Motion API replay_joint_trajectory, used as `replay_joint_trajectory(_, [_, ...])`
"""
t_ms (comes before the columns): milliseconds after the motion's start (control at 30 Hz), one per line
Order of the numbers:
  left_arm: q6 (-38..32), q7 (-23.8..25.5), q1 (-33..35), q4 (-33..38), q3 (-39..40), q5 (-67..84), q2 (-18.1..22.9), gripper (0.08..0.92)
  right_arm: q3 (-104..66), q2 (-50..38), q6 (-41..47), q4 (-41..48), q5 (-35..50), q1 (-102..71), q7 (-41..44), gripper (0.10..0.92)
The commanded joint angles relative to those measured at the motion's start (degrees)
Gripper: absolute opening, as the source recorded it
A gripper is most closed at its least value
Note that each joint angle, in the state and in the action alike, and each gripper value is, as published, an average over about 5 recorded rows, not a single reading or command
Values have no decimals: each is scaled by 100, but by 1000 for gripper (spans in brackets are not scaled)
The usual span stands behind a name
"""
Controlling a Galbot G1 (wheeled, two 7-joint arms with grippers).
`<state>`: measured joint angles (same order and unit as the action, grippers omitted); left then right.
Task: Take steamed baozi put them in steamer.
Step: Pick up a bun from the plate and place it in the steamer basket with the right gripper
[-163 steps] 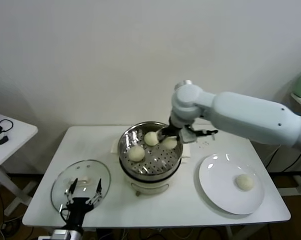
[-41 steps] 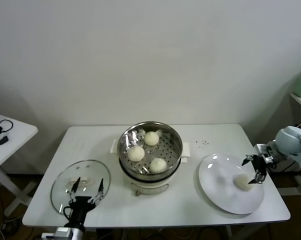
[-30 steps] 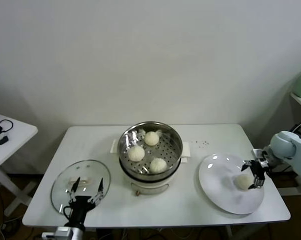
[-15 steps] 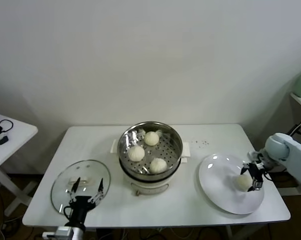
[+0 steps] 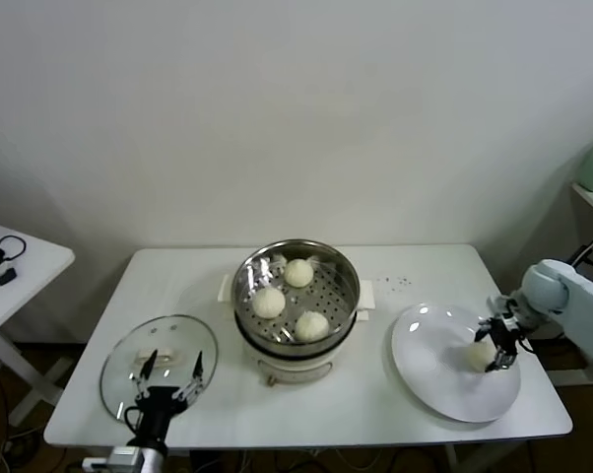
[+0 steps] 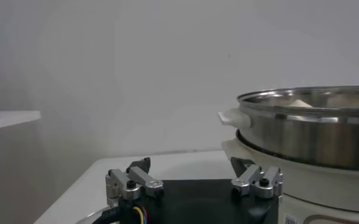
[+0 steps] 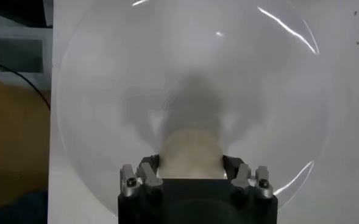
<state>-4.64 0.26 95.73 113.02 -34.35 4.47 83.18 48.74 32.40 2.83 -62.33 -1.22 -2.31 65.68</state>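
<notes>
Smooth domed baozi (image 7: pixel 190 151) on glossy round plate (image 7: pixel 106 91)

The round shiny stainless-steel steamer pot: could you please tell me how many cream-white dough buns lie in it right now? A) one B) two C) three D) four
C: three cream-white buns lie on the perforated tray of the steamer; the fourth bun sits on the white plate between the right gripper's fingers.

The right gripper (image 7: pixel 191 176) covers the near part of the last baozi (image 7: pixel 190 149). The steamer (image 6: pixel 313 131) is cut off in the left wrist view, only one of its three buns barely showing above the rim.
</notes>
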Motion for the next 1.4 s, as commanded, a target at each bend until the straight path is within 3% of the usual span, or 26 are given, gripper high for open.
replay_joint_trajectory(33, [-1,0,1,15,8,2,-4,823,584,-33,249,-233,856,810,5,695])
replay_joint_trajectory(367, [-6,8,-16,47,58,7,-3,823,2417,412,523,-690,2199,3195,29,687])
replay_joint_trajectory(867, [4,1,30,1,136,123,-25,823,4420,2543,673,-312,4473,5542,-3,694])
replay_joint_trajectory(1400, [80,-17,-93,84,227,-142,32,823,4127,3654,1149,-337,4576,4480,-487,694])
